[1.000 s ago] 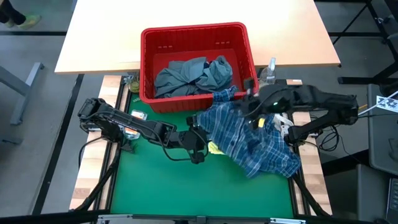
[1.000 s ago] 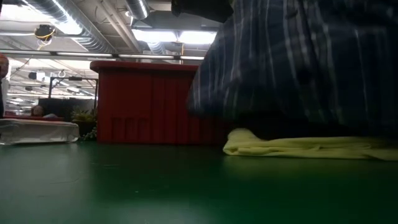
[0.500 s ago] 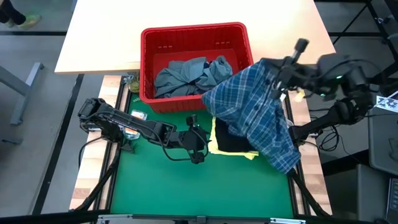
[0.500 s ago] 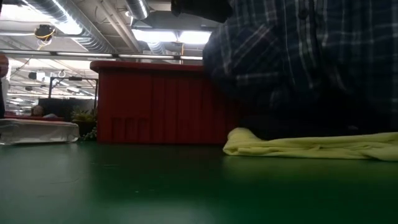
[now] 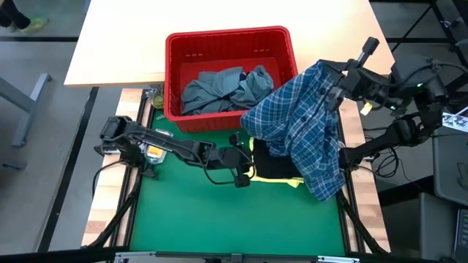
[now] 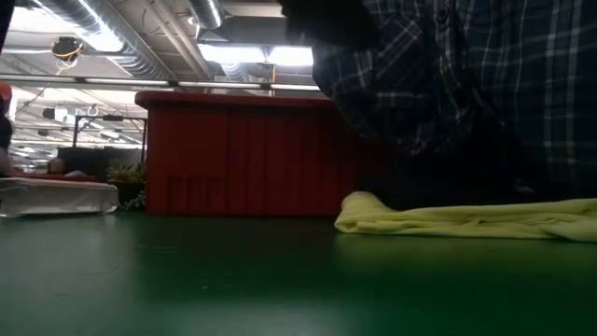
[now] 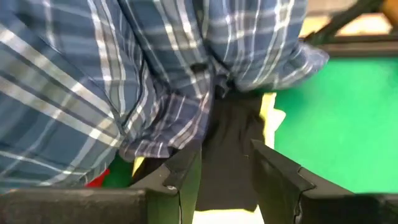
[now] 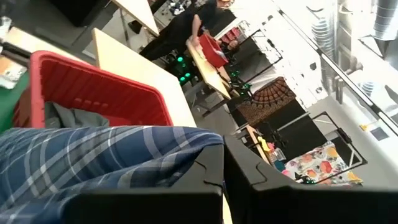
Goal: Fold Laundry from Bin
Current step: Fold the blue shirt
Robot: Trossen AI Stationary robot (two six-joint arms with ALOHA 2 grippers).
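Observation:
The red bin (image 5: 174, 73) at the far side holds a grey-blue garment (image 5: 219, 89). My right gripper (image 5: 333, 84), raised at the far right, is shut on the blue-white plaid shirt (image 5: 300, 128), which hangs down over the table's right side. Under it a dark navy garment (image 5: 276, 166) lies on a yellow one (image 6: 466, 219) on the green mat. My left gripper (image 5: 247, 166) stands open, low at the navy garment's left edge (image 7: 227, 155). My right gripper pinches a bunched edge of the plaid shirt (image 8: 186, 146) between its two fingers, which point about level toward the table's left. The shirt hangs slack below; whether its lower end (image 5: 323, 191) rests on the table I cannot tell. My left gripper's fingers (image 7: 186, 174) stand on either side of the navy garment's edge; whether they touch it I cannot tell.
A light wooden table (image 5: 219, 14) stands behind the bin. A small orange item (image 5: 153, 152) lies by the left arm. The green mat (image 5: 234, 219) is bare toward the near edge.
My right gripper has risen and swung toward the far right with the plaid shirt. The shirt has come up off the table and now hangs, uncovering the navy and yellow garments. My left gripper has moved right, up to the navy garment.

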